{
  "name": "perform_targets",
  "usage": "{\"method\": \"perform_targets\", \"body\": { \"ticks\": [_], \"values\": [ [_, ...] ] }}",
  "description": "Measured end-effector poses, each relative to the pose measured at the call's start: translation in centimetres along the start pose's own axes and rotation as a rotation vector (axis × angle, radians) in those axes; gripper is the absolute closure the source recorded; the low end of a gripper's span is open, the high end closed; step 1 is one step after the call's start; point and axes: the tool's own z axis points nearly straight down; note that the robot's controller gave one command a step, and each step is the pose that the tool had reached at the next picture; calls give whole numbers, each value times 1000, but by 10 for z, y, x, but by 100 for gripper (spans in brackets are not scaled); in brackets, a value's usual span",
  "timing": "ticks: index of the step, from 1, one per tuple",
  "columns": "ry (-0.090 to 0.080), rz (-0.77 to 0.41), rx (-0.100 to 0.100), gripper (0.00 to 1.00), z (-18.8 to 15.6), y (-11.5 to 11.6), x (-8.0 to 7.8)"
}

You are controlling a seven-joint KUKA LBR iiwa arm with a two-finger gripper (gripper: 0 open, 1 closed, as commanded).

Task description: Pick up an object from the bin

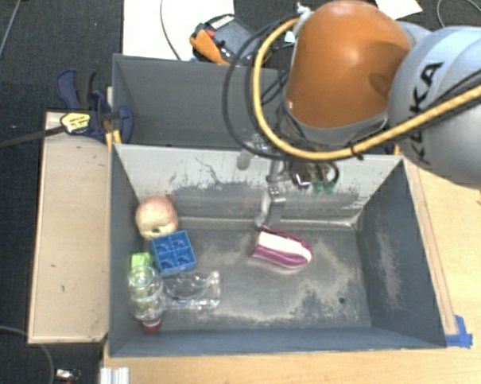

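The gripper [269,207] is seen poised just behind the purple-and-white thing [282,250], laid lengthwise left-to-right at the middle of the bin [343,299] (open or clenched cannot be told).

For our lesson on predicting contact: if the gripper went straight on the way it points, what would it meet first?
Probably the purple-and-white object mid-bin, lying right under the gripper. Depth is unclear from this view, so it could instead touch the bin floor just behind it.
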Motion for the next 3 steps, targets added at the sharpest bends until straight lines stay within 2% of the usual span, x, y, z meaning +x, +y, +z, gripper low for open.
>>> {"method": "perform_targets", "body": {
  "ticks": [1,2,3],
  "values": [
    [11,88,3,0,111,-10,12],
    [0,157,1,0,28,39,36],
    [-20,147,-4,0,19,42,29]
  ]
}}
